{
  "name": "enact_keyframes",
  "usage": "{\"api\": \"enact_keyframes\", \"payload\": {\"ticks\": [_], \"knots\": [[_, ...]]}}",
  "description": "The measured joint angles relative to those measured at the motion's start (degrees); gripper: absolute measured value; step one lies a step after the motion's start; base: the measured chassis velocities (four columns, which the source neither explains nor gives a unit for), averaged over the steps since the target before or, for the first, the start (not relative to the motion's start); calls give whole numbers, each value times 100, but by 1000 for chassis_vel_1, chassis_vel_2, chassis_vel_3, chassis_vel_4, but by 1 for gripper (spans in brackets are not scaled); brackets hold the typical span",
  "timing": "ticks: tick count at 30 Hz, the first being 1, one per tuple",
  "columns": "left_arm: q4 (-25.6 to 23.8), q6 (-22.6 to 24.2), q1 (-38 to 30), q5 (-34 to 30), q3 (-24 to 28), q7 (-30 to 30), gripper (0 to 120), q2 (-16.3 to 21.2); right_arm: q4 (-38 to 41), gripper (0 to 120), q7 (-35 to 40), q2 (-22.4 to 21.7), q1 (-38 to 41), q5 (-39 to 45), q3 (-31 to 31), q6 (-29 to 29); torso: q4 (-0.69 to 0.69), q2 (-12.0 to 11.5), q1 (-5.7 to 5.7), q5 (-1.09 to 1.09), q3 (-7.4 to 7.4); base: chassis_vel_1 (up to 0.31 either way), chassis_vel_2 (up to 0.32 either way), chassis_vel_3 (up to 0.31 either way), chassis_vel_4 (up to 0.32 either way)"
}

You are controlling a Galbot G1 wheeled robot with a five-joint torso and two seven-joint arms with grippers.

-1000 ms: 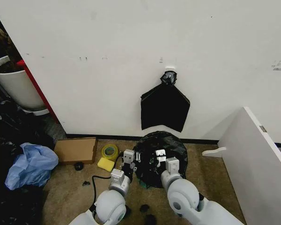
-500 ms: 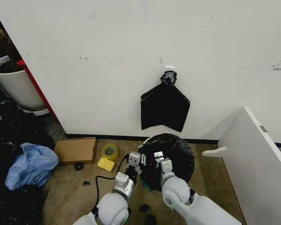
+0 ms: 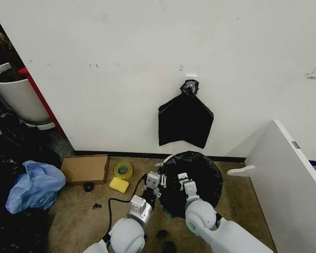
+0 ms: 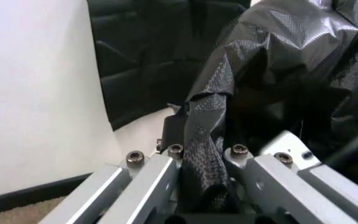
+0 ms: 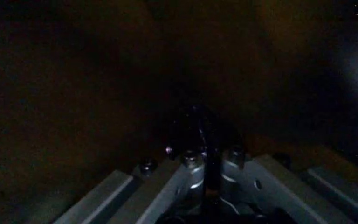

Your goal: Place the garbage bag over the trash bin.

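Left gripper (image 4: pixel 205 154) clamped garbage bag (image 3: pixel 197 174) at bin's (image 3: pixel 167 158) 9 o'clock rim; right gripper (image 5: pixel 205 151) pinched bag inside.

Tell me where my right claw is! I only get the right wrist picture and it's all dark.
Observer: In the head view, your right claw is reaching into the open mouth of the garbage bag. That is why it looks dark.
Operator: Is the bag on the bin?
Observer: The bag's mouth spreads over the trash bin. A bit of the bin's white rim shows at the far left edge.
Operator: What's my other claw doing?
Observer: The left claw is shut on a fold of the bag, at the left side of the mouth.
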Motion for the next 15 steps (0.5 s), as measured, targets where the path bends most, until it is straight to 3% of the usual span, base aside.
{"api": "enact_keyframes", "payload": {"ticks": [9, 15], "knots": [[-10, -23, 23, 25, 33, 72, 2, 27, -298, 0, 102, -108, 112, 98, 77, -82, 2, 0, 0, 0, 0, 0, 0, 0, 0], [-14, -25, -28, -23, 37, 76, 2, 1, 41, 0, 94, -177, -68, 144, -102, -163, -1, 0, 0, 0, 0, 0, 0, 0, 0]]}}
